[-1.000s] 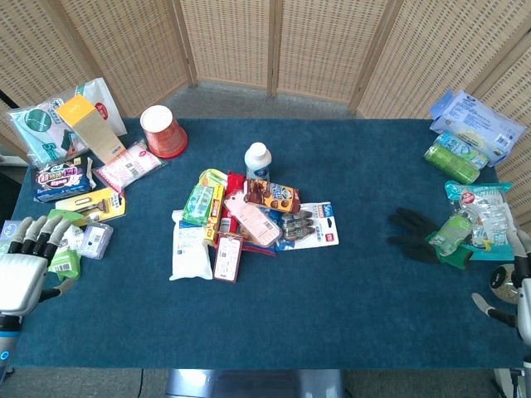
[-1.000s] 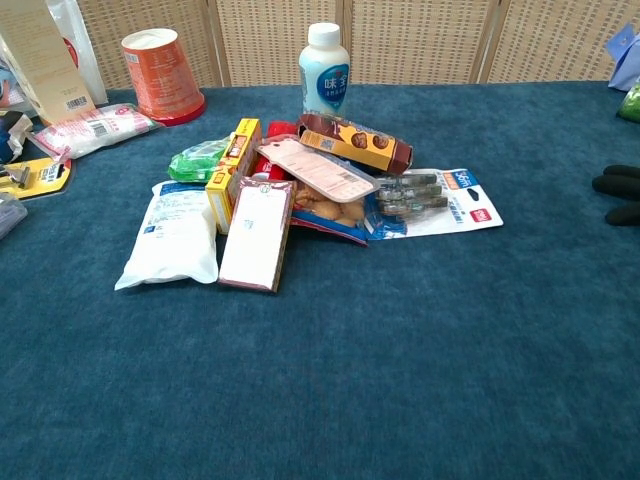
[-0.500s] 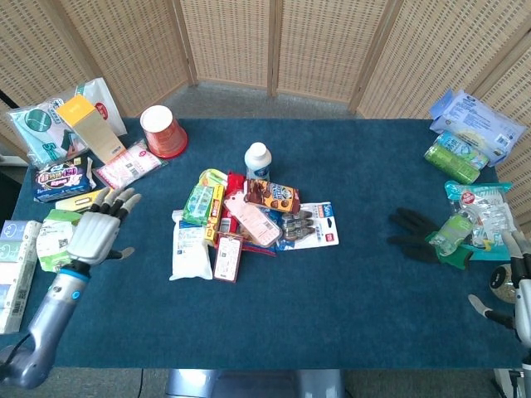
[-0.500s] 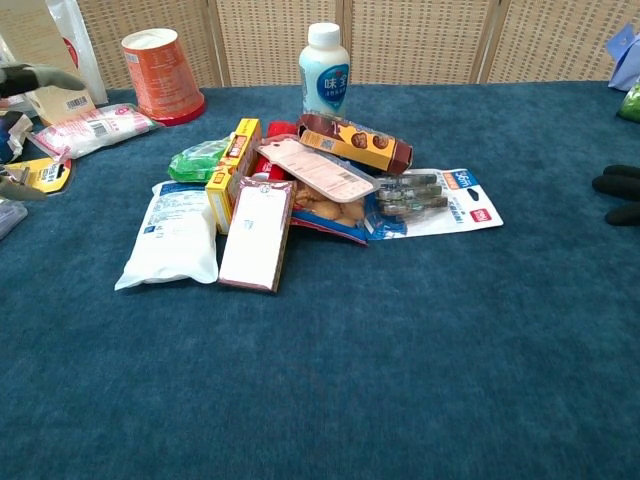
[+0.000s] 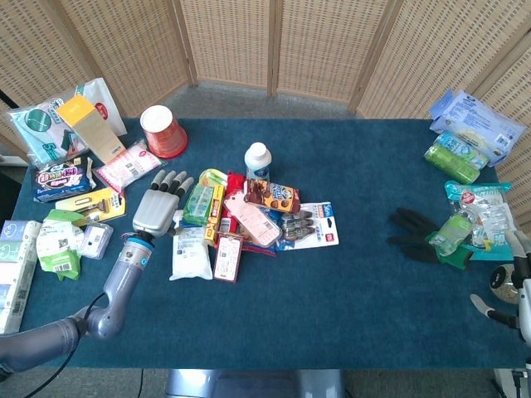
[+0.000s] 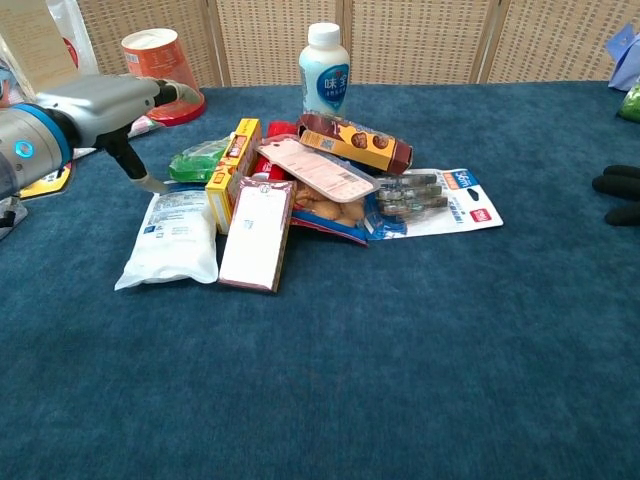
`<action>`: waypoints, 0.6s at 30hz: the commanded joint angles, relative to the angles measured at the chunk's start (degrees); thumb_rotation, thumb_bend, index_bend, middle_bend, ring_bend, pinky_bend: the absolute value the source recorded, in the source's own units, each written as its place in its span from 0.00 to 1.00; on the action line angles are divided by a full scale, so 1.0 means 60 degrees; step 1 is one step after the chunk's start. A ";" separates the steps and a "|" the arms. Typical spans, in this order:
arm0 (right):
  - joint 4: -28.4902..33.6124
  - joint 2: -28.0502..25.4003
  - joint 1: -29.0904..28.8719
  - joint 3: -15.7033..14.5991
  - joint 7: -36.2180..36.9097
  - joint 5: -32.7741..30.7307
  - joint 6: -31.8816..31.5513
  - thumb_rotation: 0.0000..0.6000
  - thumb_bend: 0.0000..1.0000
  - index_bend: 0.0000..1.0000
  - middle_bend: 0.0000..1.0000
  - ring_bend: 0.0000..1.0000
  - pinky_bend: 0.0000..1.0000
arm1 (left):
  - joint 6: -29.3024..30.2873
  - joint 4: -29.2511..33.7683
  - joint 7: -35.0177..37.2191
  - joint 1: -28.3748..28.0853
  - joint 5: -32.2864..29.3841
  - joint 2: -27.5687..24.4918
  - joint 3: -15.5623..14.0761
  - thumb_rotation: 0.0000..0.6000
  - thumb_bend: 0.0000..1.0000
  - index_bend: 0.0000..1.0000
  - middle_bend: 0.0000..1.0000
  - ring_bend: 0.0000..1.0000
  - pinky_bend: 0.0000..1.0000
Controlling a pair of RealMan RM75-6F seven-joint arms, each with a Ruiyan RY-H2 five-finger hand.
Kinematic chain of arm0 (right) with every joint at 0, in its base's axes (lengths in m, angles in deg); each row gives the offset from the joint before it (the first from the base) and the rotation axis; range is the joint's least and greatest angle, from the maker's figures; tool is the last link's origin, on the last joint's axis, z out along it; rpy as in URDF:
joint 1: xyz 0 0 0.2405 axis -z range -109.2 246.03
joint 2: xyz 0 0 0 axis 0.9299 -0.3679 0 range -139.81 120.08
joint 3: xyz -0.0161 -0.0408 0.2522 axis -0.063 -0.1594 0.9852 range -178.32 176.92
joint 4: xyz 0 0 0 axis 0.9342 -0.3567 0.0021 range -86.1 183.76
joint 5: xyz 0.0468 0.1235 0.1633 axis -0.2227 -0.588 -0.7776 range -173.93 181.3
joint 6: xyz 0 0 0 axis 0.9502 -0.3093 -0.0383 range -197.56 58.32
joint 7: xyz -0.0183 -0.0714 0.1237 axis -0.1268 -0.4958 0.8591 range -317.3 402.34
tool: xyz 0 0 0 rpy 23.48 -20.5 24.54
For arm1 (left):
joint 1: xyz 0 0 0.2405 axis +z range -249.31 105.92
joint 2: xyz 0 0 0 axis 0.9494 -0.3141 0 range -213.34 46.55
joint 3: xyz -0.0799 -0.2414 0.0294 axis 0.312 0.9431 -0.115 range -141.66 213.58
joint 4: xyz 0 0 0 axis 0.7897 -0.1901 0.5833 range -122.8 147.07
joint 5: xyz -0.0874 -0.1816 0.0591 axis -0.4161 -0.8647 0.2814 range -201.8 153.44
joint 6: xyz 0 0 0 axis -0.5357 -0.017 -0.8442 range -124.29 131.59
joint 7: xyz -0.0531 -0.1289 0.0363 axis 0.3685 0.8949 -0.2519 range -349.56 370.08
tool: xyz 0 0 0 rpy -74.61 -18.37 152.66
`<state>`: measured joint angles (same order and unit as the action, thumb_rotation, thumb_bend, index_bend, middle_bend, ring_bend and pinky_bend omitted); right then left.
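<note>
Beside the heap of packets at the middle of the blue felt surface [image 5: 348, 298], the left hand [image 5: 154, 209] hovers flat, fingers spread, holding nothing, just left of the green plastic-wrapped pack [image 5: 197, 201] and above the white pouch [image 5: 189, 253]. This looks like the reach; next it needs lowering and closing on one packet. The right hand [image 5: 521, 290] waits at the surface's right edge, empty as far as shows.

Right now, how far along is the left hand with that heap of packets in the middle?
Done: side groups lie at both table ends. In hand: the left hand hovers open, holding nothing, beside the green packet and above the white pouch. Left: the whole central pile, including the white bottle. The right hand sits idle at the edge.
</note>
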<state>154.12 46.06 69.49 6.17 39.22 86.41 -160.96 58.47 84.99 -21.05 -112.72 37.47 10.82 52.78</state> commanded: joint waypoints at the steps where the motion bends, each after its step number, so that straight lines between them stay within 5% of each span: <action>1: 0.0002 0.0012 -0.0002 -0.0038 -0.0011 0.0085 -0.0003 1.00 0.00 0.00 0.00 0.00 0.00 | -0.0214 -0.0361 -0.0468 -0.0392 -0.0545 0.0388 0.0107 1.00 0.00 0.11 0.00 0.00 0.02; 5: 0.0019 0.0017 -0.0002 -0.0067 0.0007 0.0212 -0.0043 1.00 0.00 0.00 0.00 0.00 0.00 | -0.0263 -0.0710 -0.0978 -0.0743 -0.0994 0.0756 0.0107 1.00 0.00 0.15 0.00 0.00 0.18; 8: 0.0029 0.0019 0.0013 -0.0056 0.0072 0.0257 -0.0112 1.00 0.00 0.00 0.00 0.00 0.00 | -0.0202 -0.1169 -0.1311 -0.1011 -0.1048 0.1099 -0.0009 1.00 0.00 0.25 0.01 0.05 0.43; 11: 0.0033 0.0001 0.0032 -0.0064 0.0139 0.0338 -0.0175 1.00 0.00 0.00 0.00 0.00 0.00 | -0.0246 -0.1583 -0.1470 -0.1208 -0.0926 0.1353 -0.0190 1.00 0.00 0.45 0.31 0.34 0.70; 13: 0.0031 -0.0009 0.0049 -0.0063 0.0203 0.0390 -0.0232 1.00 0.00 0.00 0.00 0.00 0.00 | -0.0130 -0.1783 -0.1480 -0.1282 -0.0759 0.1521 -0.0299 1.00 0.00 0.67 0.64 0.64 0.89; 16: 0.0022 -0.0032 0.0075 -0.0057 0.0271 0.0414 -0.0292 1.00 0.00 0.00 0.00 0.00 0.00 | 0.0170 -0.1784 -0.1352 -0.1251 -0.0492 0.1565 -0.0403 1.00 0.00 0.86 0.86 0.84 0.98; 18: 0.0026 -0.0047 0.0090 -0.0057 0.0300 0.0420 -0.0317 1.00 0.00 0.00 0.00 0.00 0.00 | 0.0380 -0.1608 -0.1330 -0.1176 -0.0397 0.1436 -0.0433 1.00 0.00 0.89 0.89 0.87 0.98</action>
<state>154.27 45.80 70.01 5.83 41.00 88.91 -162.84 59.85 74.64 -29.26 -120.04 34.49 19.88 50.50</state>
